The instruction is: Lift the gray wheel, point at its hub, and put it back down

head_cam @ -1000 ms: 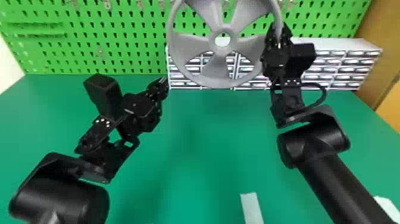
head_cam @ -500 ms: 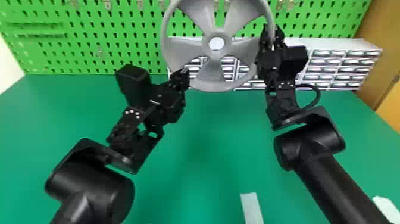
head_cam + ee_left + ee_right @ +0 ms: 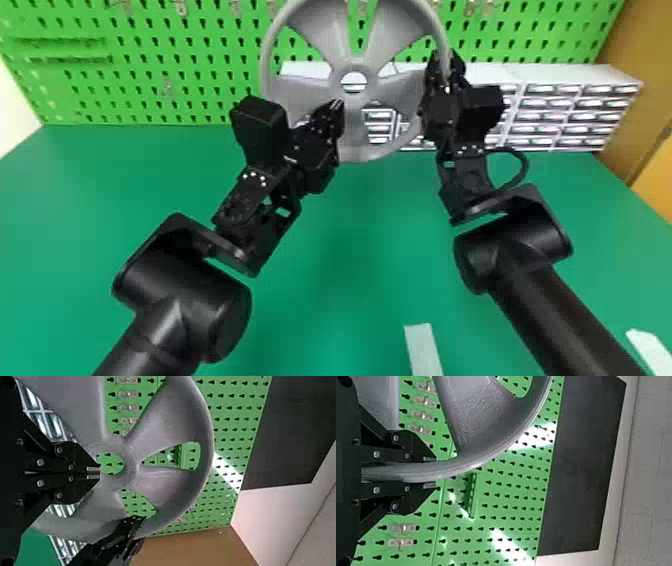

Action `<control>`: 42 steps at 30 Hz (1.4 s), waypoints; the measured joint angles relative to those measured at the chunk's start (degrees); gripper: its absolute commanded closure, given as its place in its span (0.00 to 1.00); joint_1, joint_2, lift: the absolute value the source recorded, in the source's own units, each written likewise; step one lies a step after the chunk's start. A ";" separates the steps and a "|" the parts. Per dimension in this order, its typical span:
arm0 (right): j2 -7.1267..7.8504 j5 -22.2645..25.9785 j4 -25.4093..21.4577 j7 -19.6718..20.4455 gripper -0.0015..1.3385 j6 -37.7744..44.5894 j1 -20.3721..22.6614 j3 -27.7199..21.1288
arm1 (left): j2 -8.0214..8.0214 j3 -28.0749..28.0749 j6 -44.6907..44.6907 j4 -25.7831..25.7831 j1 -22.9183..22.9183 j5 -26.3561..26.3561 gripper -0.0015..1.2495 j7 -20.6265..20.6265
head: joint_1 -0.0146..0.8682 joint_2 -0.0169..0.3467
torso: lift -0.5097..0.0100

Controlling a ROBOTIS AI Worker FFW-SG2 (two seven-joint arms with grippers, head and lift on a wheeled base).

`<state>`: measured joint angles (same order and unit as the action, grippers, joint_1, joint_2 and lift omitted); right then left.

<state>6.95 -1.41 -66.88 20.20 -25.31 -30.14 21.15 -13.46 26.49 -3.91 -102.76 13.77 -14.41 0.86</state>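
Over the green tabletop (image 3: 125, 175), the left arm (image 3: 185, 295) slants up from lower left, the right arm (image 3: 545, 300) from lower right. The gray wheel (image 3: 320, 35) hangs upright at top centre, rim pinched by the right tool (image 3: 446, 65). The left wrist view shows the left tool (image 3: 339, 104) pressed together near the hub (image 3: 355, 67); the right, rim between fingers (image 3: 413, 492).

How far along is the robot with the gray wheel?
Lifting looks done: the right gripper holds the wheel up off the green table. Pointing looks in hand: the left gripper, closed, is by the hub. Remaining: setting the wheel, now in mid-air, back down.
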 measured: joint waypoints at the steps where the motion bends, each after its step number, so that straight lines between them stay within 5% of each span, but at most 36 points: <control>1: 0.00 0.00 0.00 0.00 0.99 -0.01 0.06 0.14 | 0.00 0.06 0.19 0.26 0.20 0.02 0.98 0.07 | 0.80 0.18 | 0.81; 42: 0.35 0.00 -1.23 -0.06 0.99 -0.18 0.97 3.44 | 0.10 1.28 3.71 7.21 4.05 2.01 0.98 2.66 | 0.80 0.18 | 0.81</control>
<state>7.30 -1.40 -68.12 20.14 -25.49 -29.18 24.60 -13.36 27.77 -0.20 -95.55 17.82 -12.39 3.52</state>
